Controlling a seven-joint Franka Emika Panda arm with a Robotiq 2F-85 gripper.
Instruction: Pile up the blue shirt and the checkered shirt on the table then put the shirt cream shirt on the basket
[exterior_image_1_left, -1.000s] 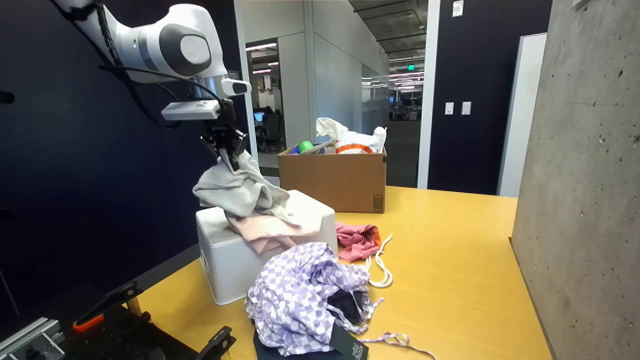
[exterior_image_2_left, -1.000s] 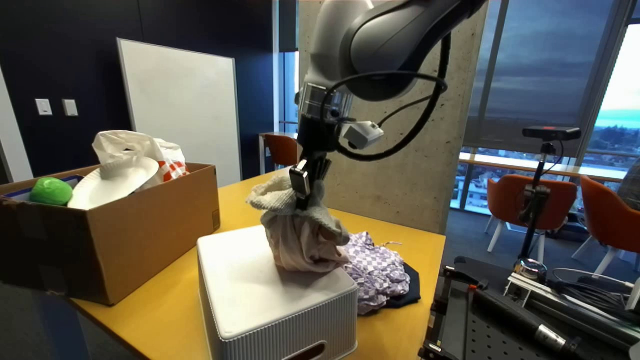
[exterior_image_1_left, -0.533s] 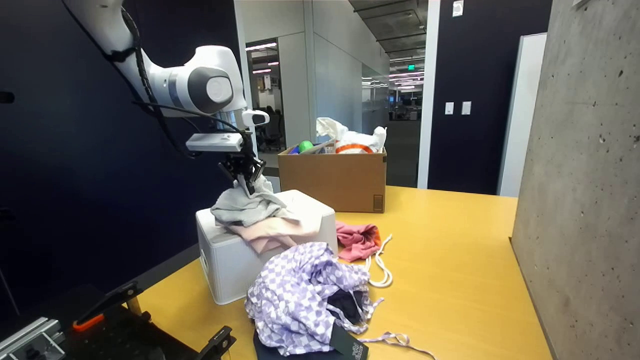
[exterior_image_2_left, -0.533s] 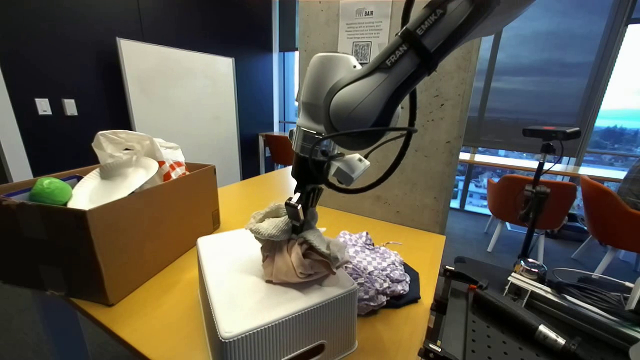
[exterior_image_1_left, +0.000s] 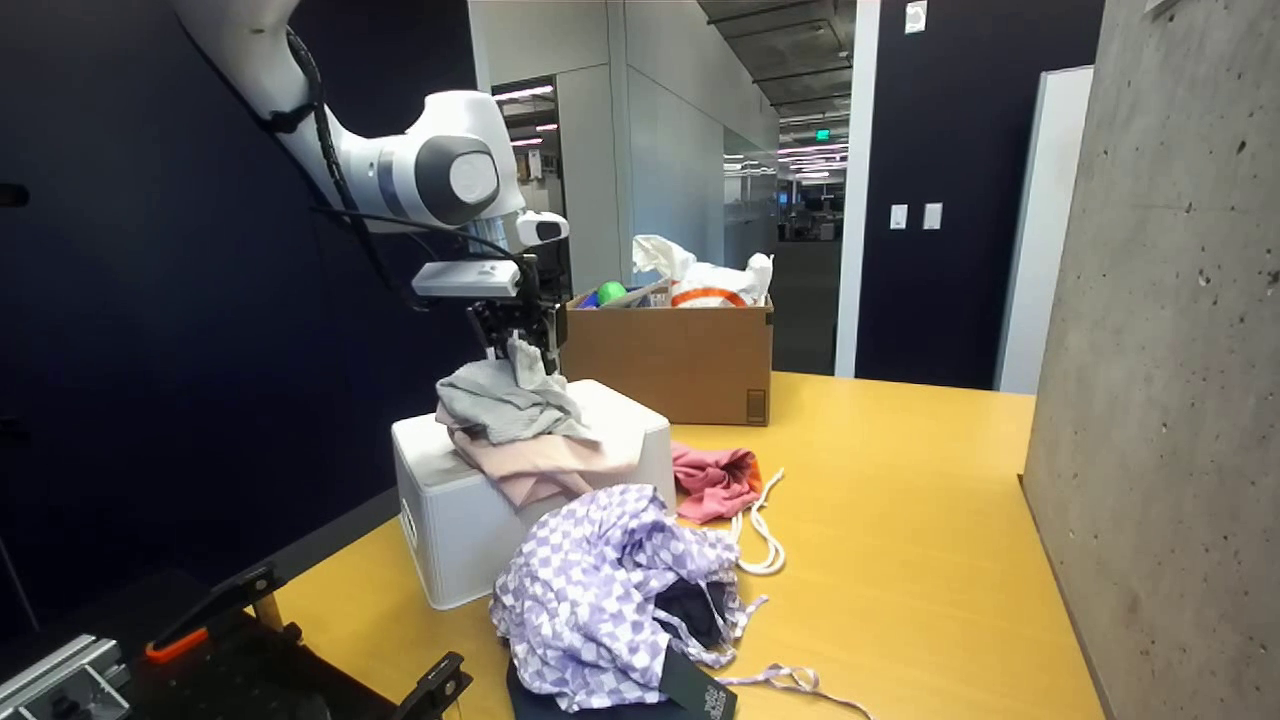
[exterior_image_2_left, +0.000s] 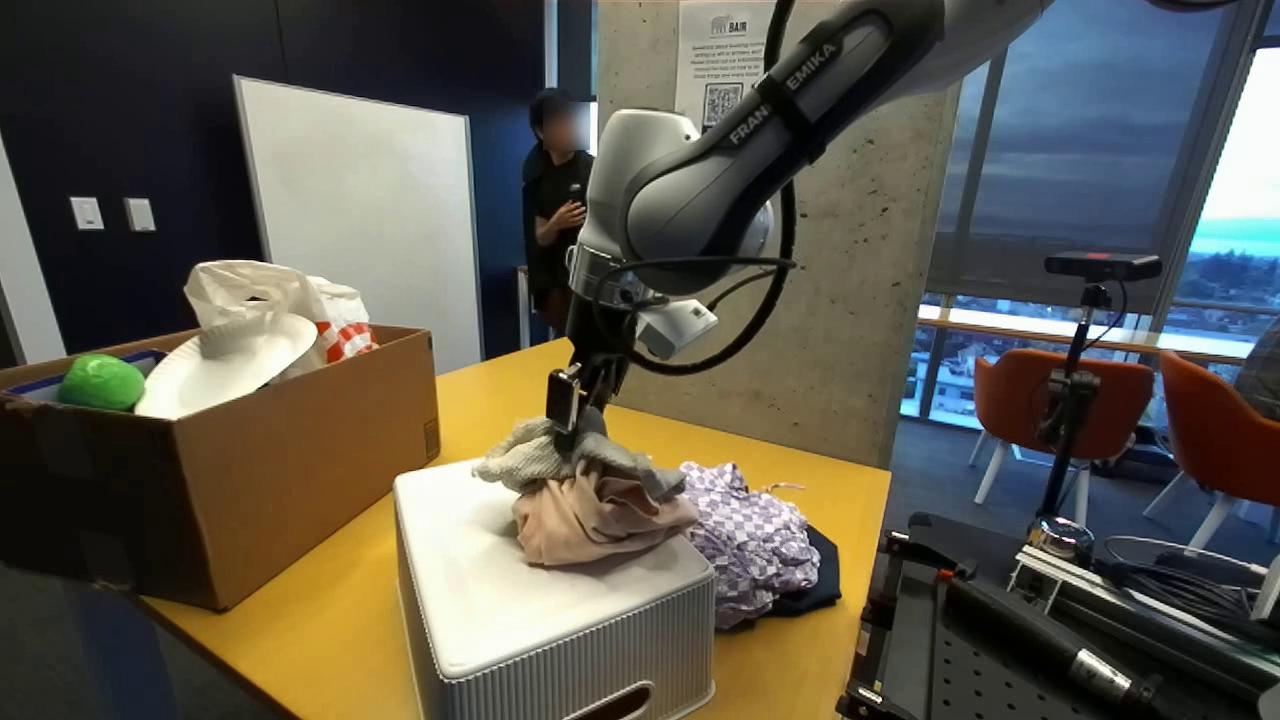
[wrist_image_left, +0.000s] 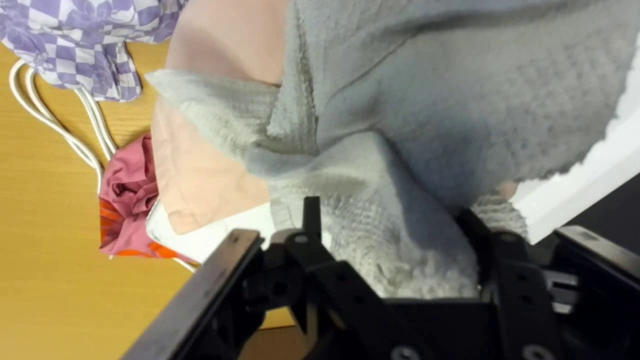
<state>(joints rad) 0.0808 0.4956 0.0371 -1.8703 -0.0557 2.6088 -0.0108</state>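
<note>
Yellow and smooth, the tabletop (exterior_image_1_left: 890, 560) is dotted with soft, crumpled things. At the near end in an exterior view, part of it is hidden by a black stand (exterior_image_1_left: 270, 670). Close to that, the checkered shirt (exterior_image_1_left: 590, 600), purple and white, is heaped on a dark blue cloth (exterior_image_2_left: 826, 575). Just beside them, a white basket (exterior_image_1_left: 450, 545) is set with a flat side up. On that flat side a pale pink cloth (exterior_image_1_left: 540, 465) is laid, and it is partly covered by a gray cloth (exterior_image_1_left: 505, 400). Which of the two is the cream shirt cannot be told. The claw (wrist_image_left: 390, 215) is spread wide at the gray cloth, and a soft fold is seen between its black fingers (wrist_image_left: 311, 217). By the basket, a red-pink cloth (exterior_image_1_left: 715, 480) with white strings (exterior_image_1_left: 762, 570) is partly hidden.

Farther back, a brown box (exterior_image_1_left: 665, 365) is filled with a white bag (exterior_image_1_left: 715, 280), a round green thing (exterior_image_1_left: 611, 293) and a white plate (exterior_image_2_left: 225, 375). Along one side, the tabletop is met by a rough gray wall (exterior_image_1_left: 1150, 350).

Behind all this, in an exterior view, a white board (exterior_image_2_left: 370, 220) is stood by a dark wall (exterior_image_2_left: 180, 60). A person (exterior_image_2_left: 553, 200) in black, with a blurred face, is partly blocked by the robot arm (exterior_image_2_left: 690, 190). Orange chairs (exterior_image_2_left: 1010, 395) are seen near big windows (exterior_image_2_left: 1085, 170), where gray clouds are shown. Farthest off, past pale wall panels (exterior_image_1_left: 675, 150), thin pinkish lights (exterior_image_1_left: 522, 93) and a small green sign (exterior_image_1_left: 822, 134) are seen glowing.
</note>
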